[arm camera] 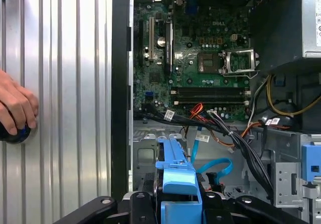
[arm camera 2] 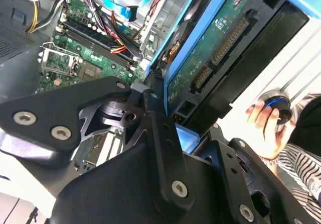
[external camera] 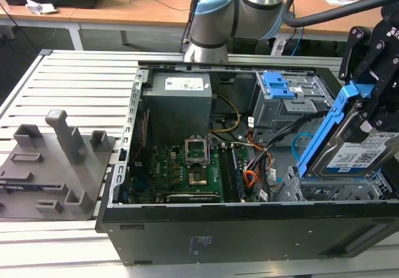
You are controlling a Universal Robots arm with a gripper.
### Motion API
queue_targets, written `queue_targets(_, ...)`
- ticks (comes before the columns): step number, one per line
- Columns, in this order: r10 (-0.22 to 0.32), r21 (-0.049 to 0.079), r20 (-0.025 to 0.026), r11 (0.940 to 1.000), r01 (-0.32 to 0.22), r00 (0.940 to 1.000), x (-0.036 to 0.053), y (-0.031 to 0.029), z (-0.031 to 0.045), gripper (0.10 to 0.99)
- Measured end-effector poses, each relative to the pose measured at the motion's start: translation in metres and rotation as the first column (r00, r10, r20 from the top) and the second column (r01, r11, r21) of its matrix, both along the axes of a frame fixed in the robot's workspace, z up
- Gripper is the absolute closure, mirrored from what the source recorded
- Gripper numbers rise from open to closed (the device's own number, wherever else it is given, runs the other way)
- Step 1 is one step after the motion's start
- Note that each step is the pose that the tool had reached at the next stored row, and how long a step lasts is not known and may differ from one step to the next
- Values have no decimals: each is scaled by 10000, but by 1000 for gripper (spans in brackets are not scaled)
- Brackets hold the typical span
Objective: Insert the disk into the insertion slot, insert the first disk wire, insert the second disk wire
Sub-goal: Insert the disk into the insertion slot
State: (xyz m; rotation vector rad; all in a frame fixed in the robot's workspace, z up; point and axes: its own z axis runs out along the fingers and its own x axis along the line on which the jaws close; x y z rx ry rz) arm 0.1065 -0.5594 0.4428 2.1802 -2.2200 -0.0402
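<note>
Nearest, against the near wall of the open computer case [external camera: 249, 228], the insertion slot [external camera: 340, 191] sits low in the corner at the exterior view's right. Just above it the disk [external camera: 358, 154] hangs steeply tilted, its lower edge close over the cage; whether they touch I cannot tell. The gripper [external camera: 366, 106] reaches down from above with its wrist upright and is clamped on the disk's blue carrier. Beyond the cage the second disk wire [external camera: 299, 142] loops loose, and the first disk wire [external camera: 252, 178] lies beside the motherboard [external camera: 187, 166]. Behind the case's far wall rises the arm [external camera: 212, 16]. In the first wrist view a person's hand [arm camera: 15, 108] rests on a knob [arm camera: 15, 133] on the slatted table [arm camera: 65, 83].
</note>
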Motion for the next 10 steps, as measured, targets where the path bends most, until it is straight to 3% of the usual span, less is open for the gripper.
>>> queue_targets(10, 0, -1, 0, 10000, 0, 10000, 0, 0, -81, 722)
